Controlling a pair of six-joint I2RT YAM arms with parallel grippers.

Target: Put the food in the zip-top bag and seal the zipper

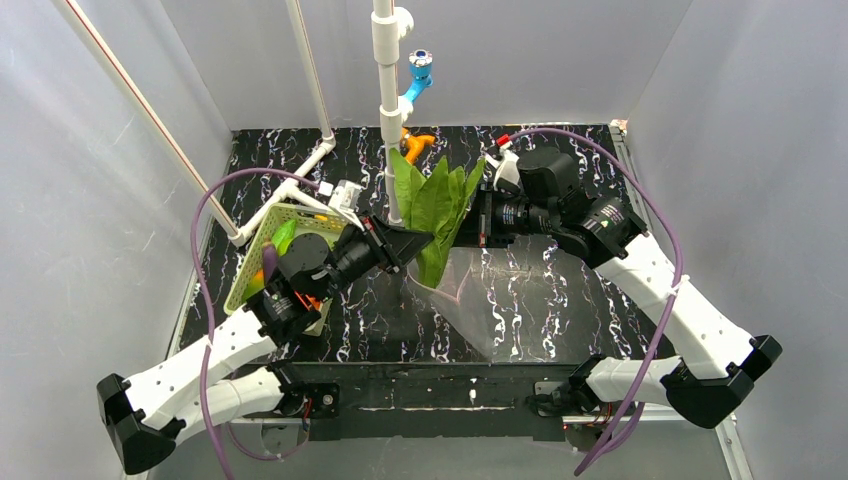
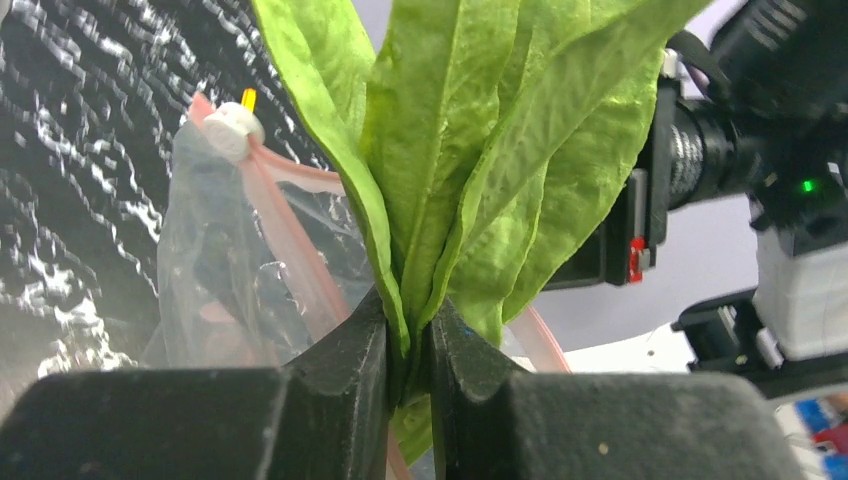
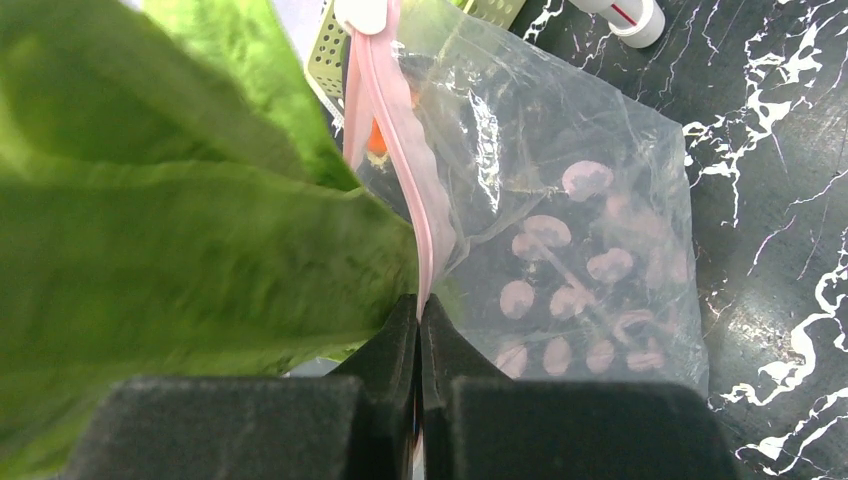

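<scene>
Zip-top bag [image 3: 600,150] — its zipper [image 3: 400,150] pinched in the shut right pincer [image 3: 420,312], left pincer [image 2: 410,338] clamped on green leaves [image 2: 450,150].

The top external camera is looking steeply down from above and behind the arm bases, covering the whole table [image 1: 560,290]. The left wrist camera is looking past the left gripper [image 2: 410,320] and the right wrist camera past the right gripper [image 3: 418,305]. Both are working at very close range, roughly facing each other. All three views are sharing the green leaves [image 1: 432,200] and the clear bag [image 1: 475,300].

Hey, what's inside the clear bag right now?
Only the base of the green leaves seems to reach into the bag; no other food shows through it. The leaves hide its mouth.
</scene>
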